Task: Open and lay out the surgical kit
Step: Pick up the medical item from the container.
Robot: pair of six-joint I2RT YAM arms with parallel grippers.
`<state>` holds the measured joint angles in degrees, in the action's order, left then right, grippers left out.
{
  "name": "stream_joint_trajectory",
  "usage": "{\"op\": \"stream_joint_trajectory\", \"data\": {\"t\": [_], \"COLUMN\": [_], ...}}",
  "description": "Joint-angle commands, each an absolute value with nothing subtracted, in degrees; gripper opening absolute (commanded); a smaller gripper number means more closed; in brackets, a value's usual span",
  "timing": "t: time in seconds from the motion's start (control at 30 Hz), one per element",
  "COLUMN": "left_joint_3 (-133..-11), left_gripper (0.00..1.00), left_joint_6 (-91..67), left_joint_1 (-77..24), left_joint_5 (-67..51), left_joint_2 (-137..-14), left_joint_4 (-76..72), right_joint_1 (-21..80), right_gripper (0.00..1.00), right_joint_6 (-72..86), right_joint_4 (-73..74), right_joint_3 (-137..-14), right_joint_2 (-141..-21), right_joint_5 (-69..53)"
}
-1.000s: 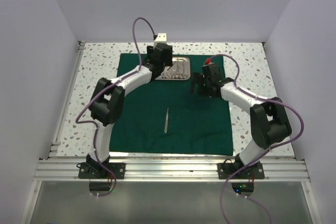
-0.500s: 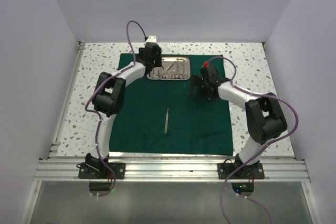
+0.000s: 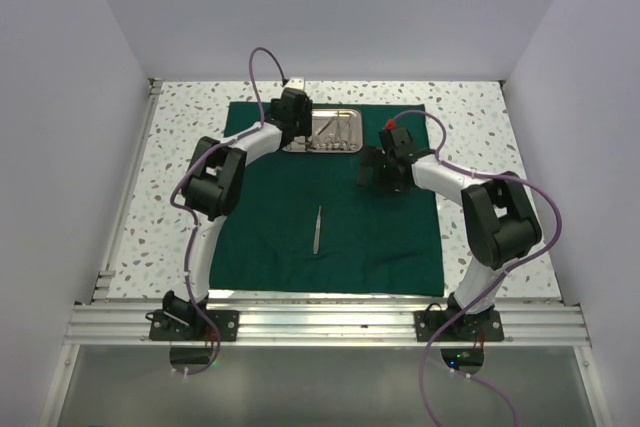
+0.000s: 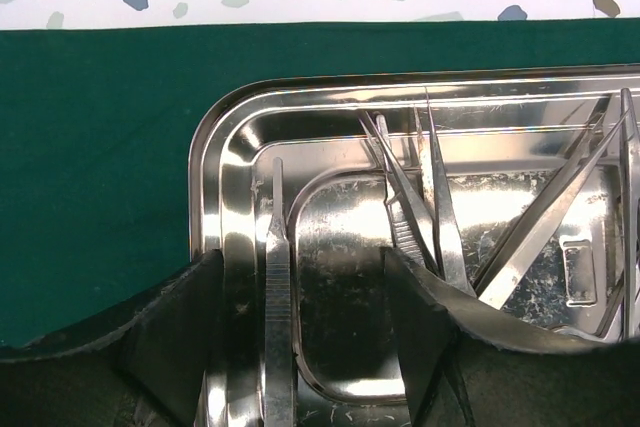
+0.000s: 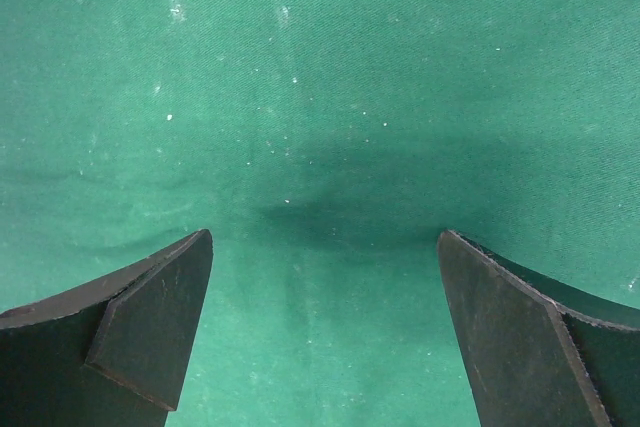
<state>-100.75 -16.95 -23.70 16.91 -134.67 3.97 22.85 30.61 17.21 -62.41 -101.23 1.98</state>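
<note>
Left gripper [image 4: 300, 277] is settling over the tray's [image 4: 232, 137] left end, jaws parted astride a scalpel handle, ungripped, likely the next pick; right gripper [image 5: 325, 247] is hanging wide open, empty.

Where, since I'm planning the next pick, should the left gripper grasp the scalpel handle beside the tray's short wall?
Probably mid-shaft, from straight above: the scalpel handle lies flat, apart from the other instruments, along the tray's short wall, and the open left gripper straddles its width.
</note>
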Motion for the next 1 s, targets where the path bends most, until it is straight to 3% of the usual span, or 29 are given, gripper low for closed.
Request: {"op": "stream_joint_trajectory", "data": {"t": [0.0, 0.23, 0.47, 0.67, 0.97], "left_joint_3": [-101.51, -101.51, -101.51, -99.33, -96.77], "left_gripper": [0.68, 0.53, 0.49, 0.35, 0.03], "left_joint_6": [-18.28, -18.72, -19.69, -20.13, -20.21], "left_joint_1": [-23.38, -23.38, -23.12, -22.68, -22.15], "left_joint_5": [15.91, 14.76, 15.82, 13.45, 10.72], "left_joint_2": [-136.32, -137.63, -139.30, -139.57, -139.75], "left_joint_4": [7.99, 13.53, 18.45, 20.30, 18.63], "right_joint_1": [22.94, 22.85, 22.94, 22.94, 22.94], "right_gripper": [0.98, 0.98, 0.98, 0.98, 0.98], "right_joint_6": [30.50, 30.85, 31.11, 31.03, 31.11], "right_joint_4": [16.00, 15.73, 15.64, 15.64, 15.82], "right_joint_3": [-64.60, -64.78, -64.95, -65.13, -65.30], "right_joint_2": [-101.60, -102.65, -103.53, -103.80, -104.06], "right_joint_5": [1.49, 0.18, 0.18, 0.18, 0.18]}}
